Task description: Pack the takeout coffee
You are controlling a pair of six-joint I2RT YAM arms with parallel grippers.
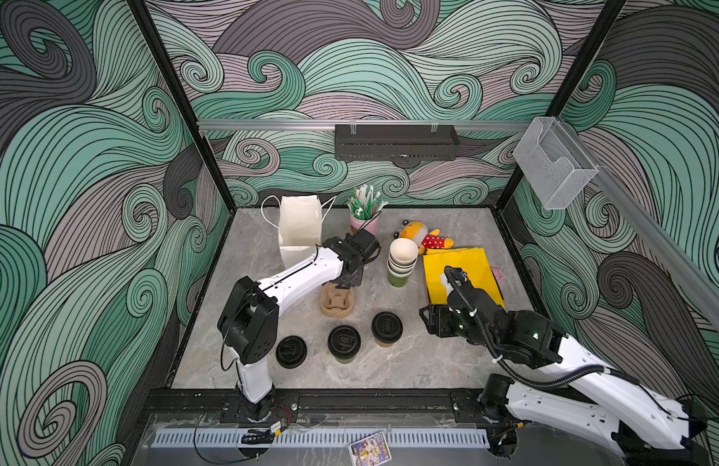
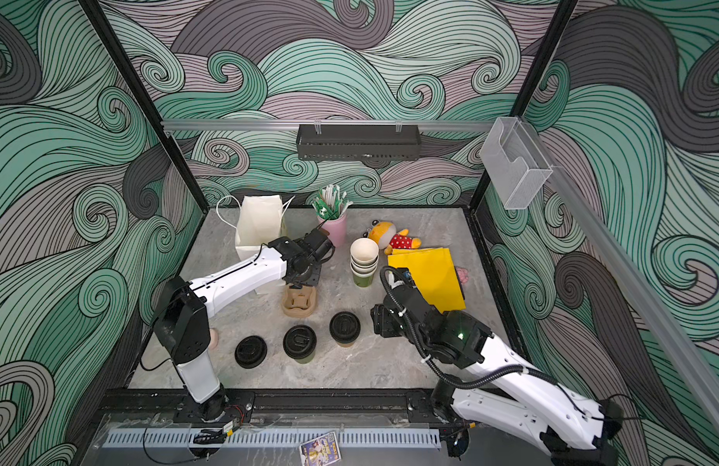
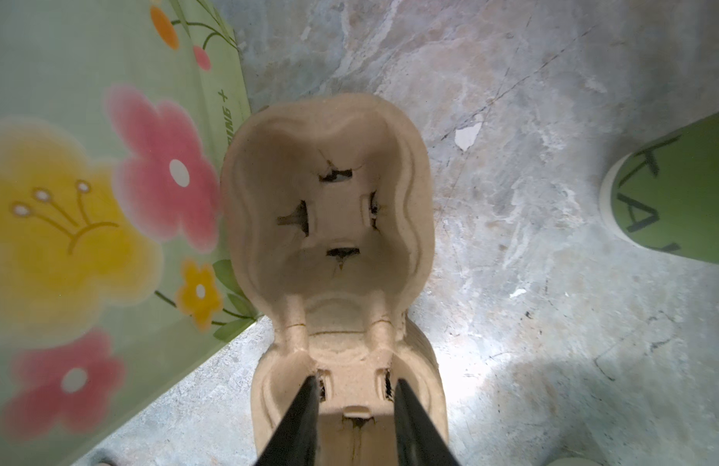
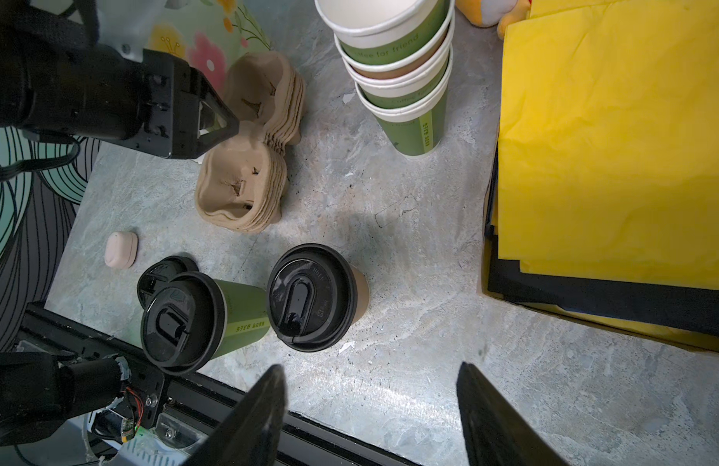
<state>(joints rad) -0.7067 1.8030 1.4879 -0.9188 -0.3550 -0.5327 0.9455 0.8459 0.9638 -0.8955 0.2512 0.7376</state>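
The green cup [image 1: 344,343] and the brown cup [image 1: 387,329] stand lidded and upright near the front of the table [image 1: 430,363], just beside each other, neither held nor packed yet. Behind them is the stack of carriers [image 1: 337,303], next to the bag [image 3: 87,201].

The step in hand looks to be taking one carrier off that stack (the cups would go into it after). To do it well, I would pinch only the top carrier's wall and lift straight up, slowly. The pulp trays nest tightly, so several may rise together, and a tilted pull could drag the stack against the bag.

The left gripper [image 3: 356,381] is still above the top carrier's near well, jaws part-way closed, with neither finger [image 3: 305,407] touching the carrier yet. The right gripper [image 4: 372,375] hovers over bare table near the brown cup, jaws wide, holding nothing (free to steady the stack).
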